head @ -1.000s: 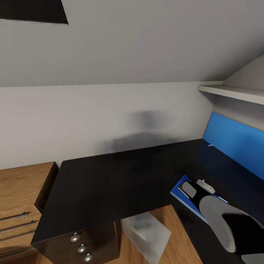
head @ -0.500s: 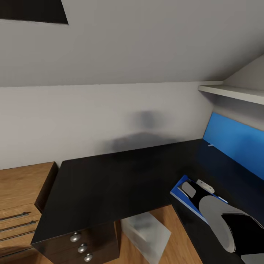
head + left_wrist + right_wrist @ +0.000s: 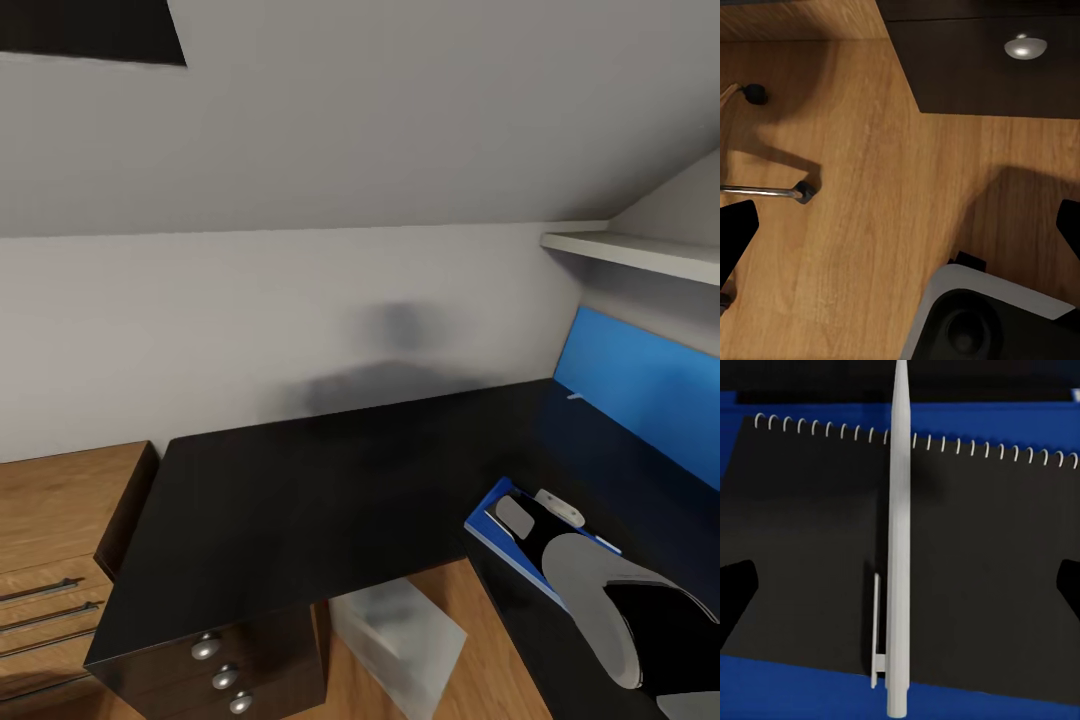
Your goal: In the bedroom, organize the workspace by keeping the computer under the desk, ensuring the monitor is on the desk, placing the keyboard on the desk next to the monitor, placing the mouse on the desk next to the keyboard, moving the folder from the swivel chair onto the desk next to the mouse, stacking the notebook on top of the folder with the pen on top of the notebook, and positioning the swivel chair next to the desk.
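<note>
Closest to my right gripper (image 3: 900, 585), whose dark fingertips (image 3: 736, 585) stand spread at either side and touch nothing, lies the thin white pen (image 3: 898, 547). It rests lengthwise across the dark spiral-bound notebook (image 3: 982, 555), and that notebook sits on the flat bright-blue folder (image 3: 795, 690).

From my head, my right arm covers most of the stack; a corner of the folder (image 3: 487, 527) shows on the long black L-shaped desk (image 3: 330, 490), near its blue back panel (image 3: 640, 385).

Under the desk stands the plain light-grey computer tower (image 3: 400, 645), beside the drawer unit with round silver knobs (image 3: 206, 648).

My left gripper (image 3: 900, 225) hangs spread and empty over the wooden floor (image 3: 885, 187). Further left is the light wooden chest with long bar handles (image 3: 50, 560).
</note>
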Controlling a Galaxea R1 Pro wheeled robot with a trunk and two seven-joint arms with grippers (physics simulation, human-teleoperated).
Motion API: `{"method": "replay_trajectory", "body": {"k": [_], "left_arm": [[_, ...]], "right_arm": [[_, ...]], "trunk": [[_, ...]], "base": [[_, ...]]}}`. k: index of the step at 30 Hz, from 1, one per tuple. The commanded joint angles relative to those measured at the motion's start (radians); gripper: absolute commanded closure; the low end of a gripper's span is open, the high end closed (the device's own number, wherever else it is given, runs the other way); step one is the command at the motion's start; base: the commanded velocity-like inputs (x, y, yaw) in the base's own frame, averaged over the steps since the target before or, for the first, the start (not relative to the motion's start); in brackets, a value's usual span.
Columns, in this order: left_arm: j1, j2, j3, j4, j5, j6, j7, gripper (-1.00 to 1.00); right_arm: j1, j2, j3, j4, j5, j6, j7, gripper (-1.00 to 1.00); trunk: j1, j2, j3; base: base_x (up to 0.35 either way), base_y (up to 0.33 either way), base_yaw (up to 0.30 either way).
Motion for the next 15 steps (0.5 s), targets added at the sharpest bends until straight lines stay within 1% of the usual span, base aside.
{"method": "replay_trajectory", "body": {"k": [1,13,15], "left_arm": [[0.000,0.002,-0.008,-0.002,0.010,-0.004,0.007,-1.00],[0.000,0.002,-0.007,-0.002,0.010,-0.004,0.007,-1.00],[0.000,0.002,-0.006,-0.002,0.010,-0.004,0.007,-1.00]], "right_arm": [[0.000,0.000,0.001,-0.002,-0.001,0.005,-0.004,-1.00],[0.000,0.002,0.001,-0.003,-0.001,0.005,-0.005,-1.00],[0.000,0.002,0.001,-0.003,-0.001,0.004,-0.005,-1.00]], "trunk": [[0.000,-0.001,-0.001],[0.000,-0.001,-0.001],[-0.007,0.013,0.005]], "base": [[0.000,0.000,0.000],[0.000,0.000,0.000],[0.000,0.000,0.000]]}}
